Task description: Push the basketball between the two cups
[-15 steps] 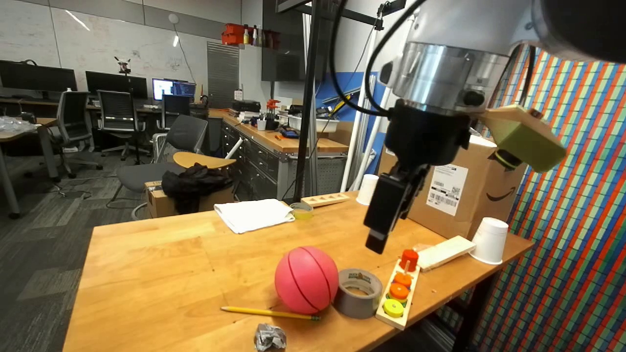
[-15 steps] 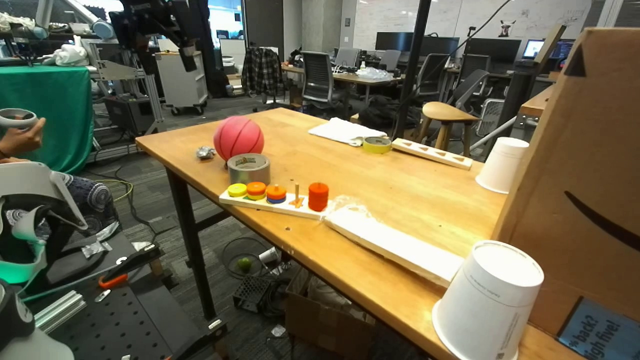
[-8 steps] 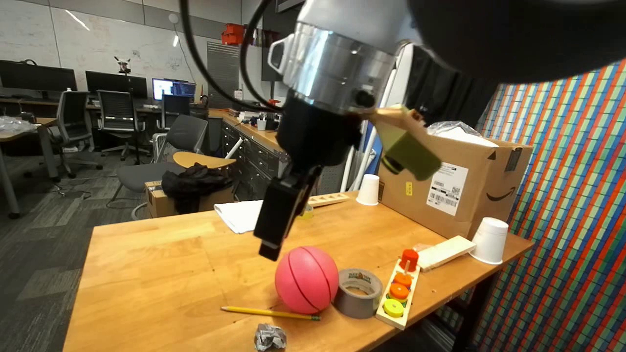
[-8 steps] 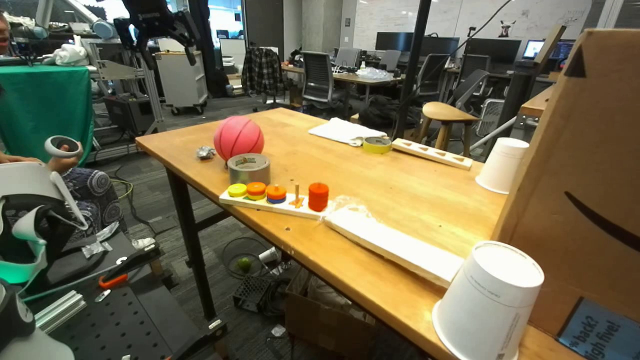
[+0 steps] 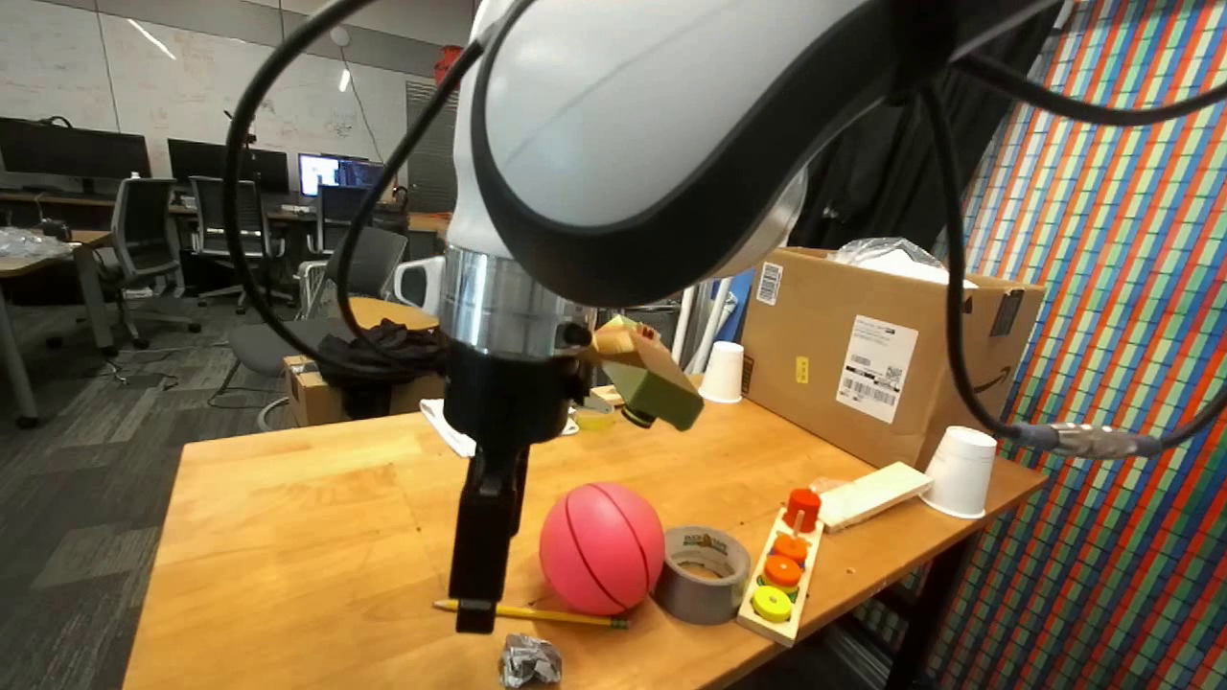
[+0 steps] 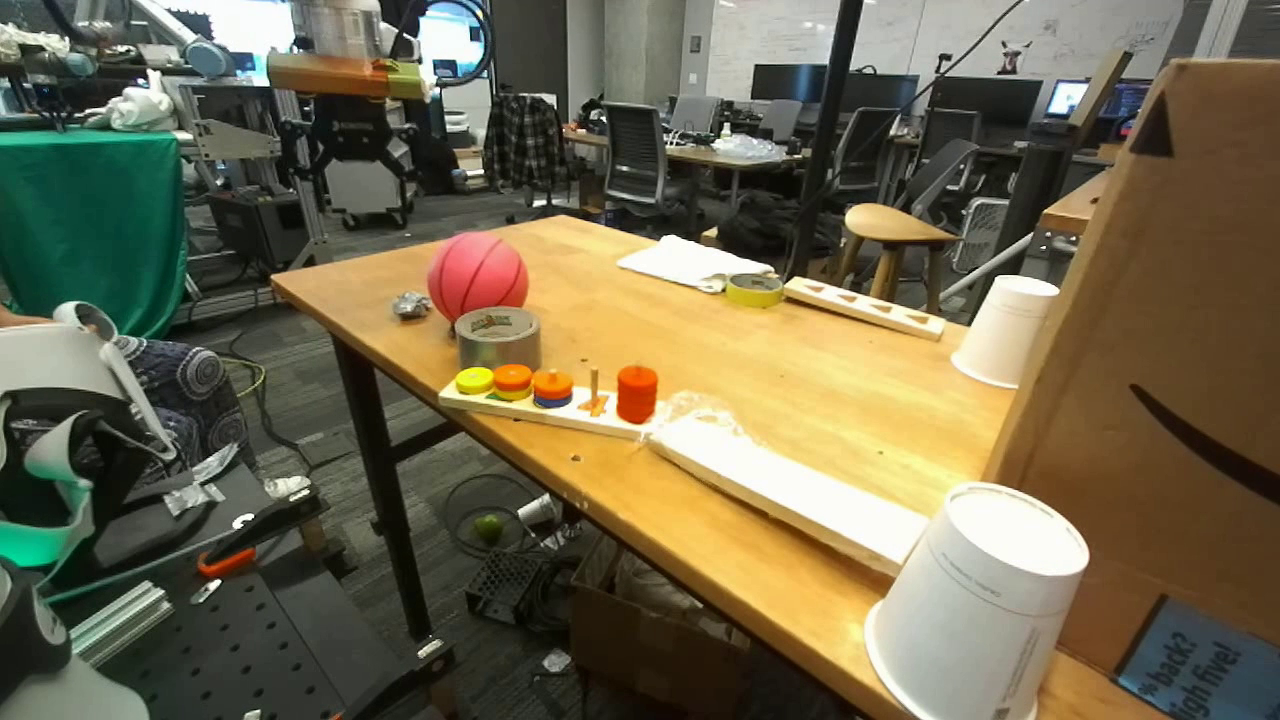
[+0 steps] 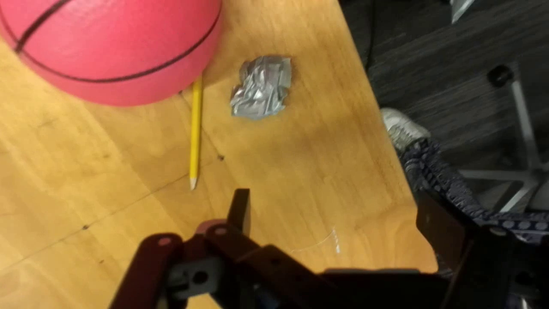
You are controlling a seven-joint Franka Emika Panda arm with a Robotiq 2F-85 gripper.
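Wooden tabletop carries cardboard box. Pincer: jaws spread wide, tabletop corner showing between them (wrist view). Pink basketball: on tabletop, well apart from both inverted white cups. Duct tape roll: just beside basketball.

Wrist upright, jaws downward, wide apart.

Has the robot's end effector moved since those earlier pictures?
Yes. In an exterior view, the end effector went from right of the unmoved ball to its left, and lower in the picture.
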